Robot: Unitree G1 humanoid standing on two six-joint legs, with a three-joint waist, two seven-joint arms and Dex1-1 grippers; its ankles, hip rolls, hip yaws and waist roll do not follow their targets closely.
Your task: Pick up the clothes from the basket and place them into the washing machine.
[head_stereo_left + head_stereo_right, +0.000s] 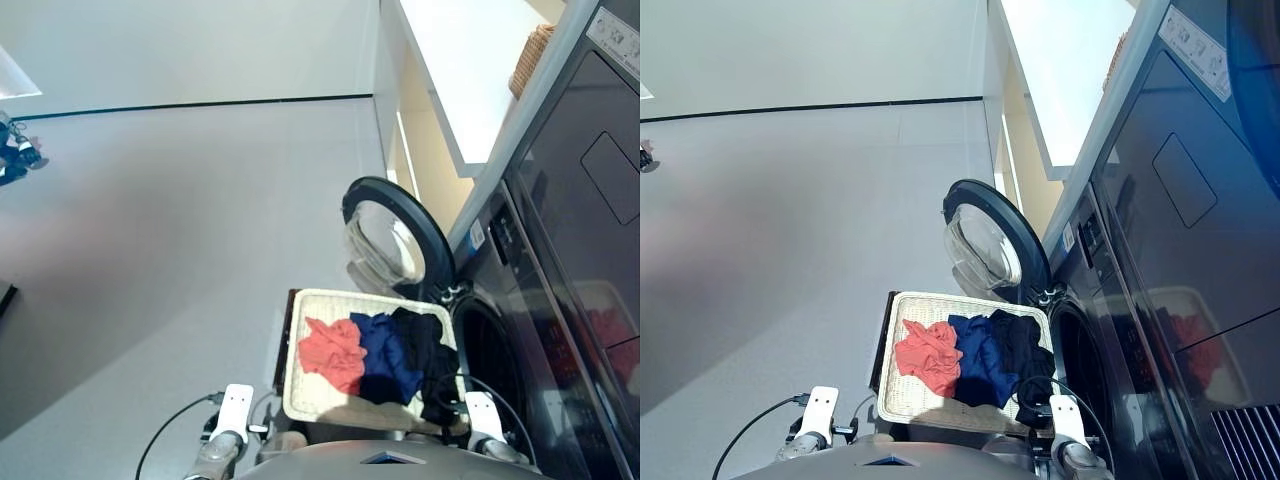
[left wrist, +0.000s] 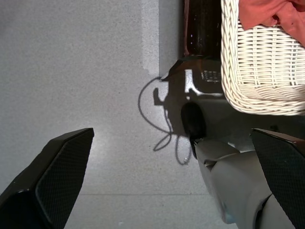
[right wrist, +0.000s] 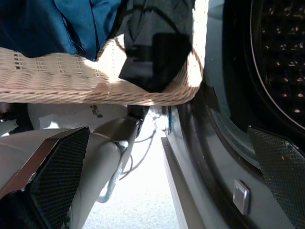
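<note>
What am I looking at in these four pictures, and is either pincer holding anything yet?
The two wide pictures come from the robot's head, looking down. In front sits the basket with three clothes side by side: the coral-red garment, the blue garment and the black garment, which lies inside the rim. To its right stands the washing machine, its door swung open. The other two pictures look along each pincer's own fingers. The left pincer is open over bare floor beside the basket. The right pincer is open near the drum mouth. Neither holds anything.
</note>
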